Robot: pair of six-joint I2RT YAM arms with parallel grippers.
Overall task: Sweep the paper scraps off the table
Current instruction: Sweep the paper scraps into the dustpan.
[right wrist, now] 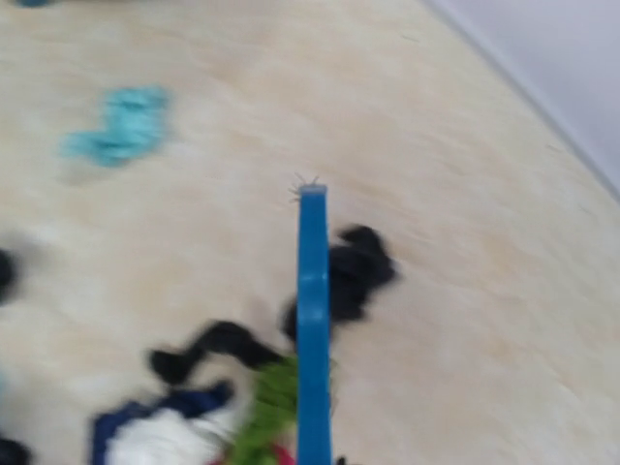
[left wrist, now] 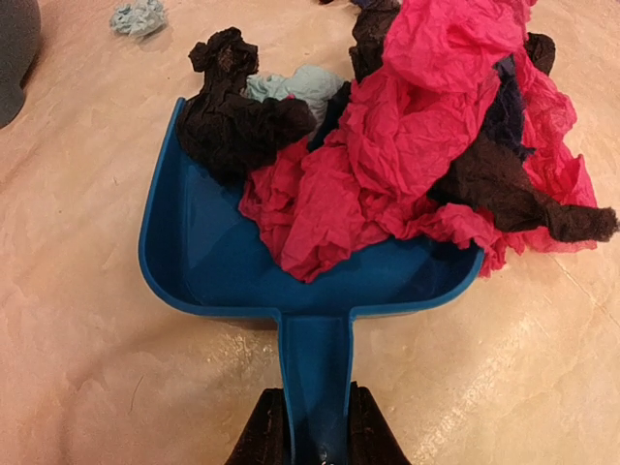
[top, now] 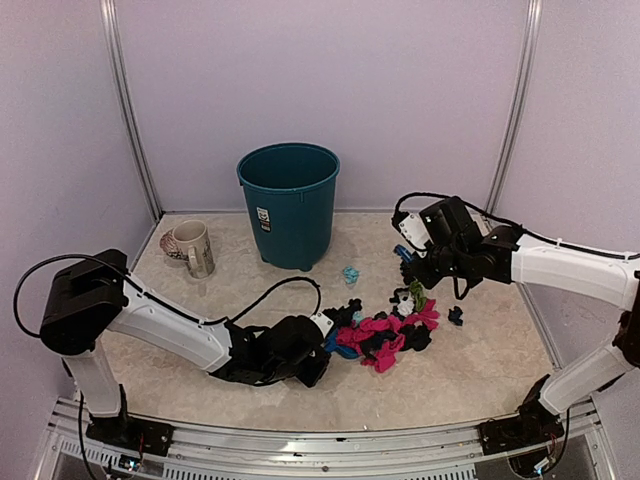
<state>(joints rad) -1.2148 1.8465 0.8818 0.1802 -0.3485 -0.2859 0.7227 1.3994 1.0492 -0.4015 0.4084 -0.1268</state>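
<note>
Top: left claw (top: pixel 318 352) sits low on the table (top: pixel 480 375) with the dustpan (top: pixel 340 350) out ahead of it, nosed into the paper scraps (top: pixel 385 338). The pink/black/blue heap lies right off its tip. Right claw (top: pixel 420 268) hangs over the far side of the same heap. One dark bit (top: pixel 455 316) lies apart, beside that claw. One teal bit (top: pixel 350 273) lies between the two claws, nearer the bin (top: pixel 290 205). A mug (top: pixel 195 248) stands well off, beyond the left arm.

Left wrist: claw clamped on the dustpan handle, one finger (left wrist: pixel 263 436) each side. Pan is flat on the table straight ahead. Pink and black scraps are piled over its mouth and right half; left rear of the pan is bare. More scraps lie past the lip on the table.

Right wrist: blurred, fingers out of frame. Claw is closed, and the hand brush (right wrist: pixel 312 310) sticks straight out from it, so it's gripped on that. A black scrap sits just right of the brush, a teal one well off up-left. Green, white and dark-blue bits lie close in on the left.
</note>
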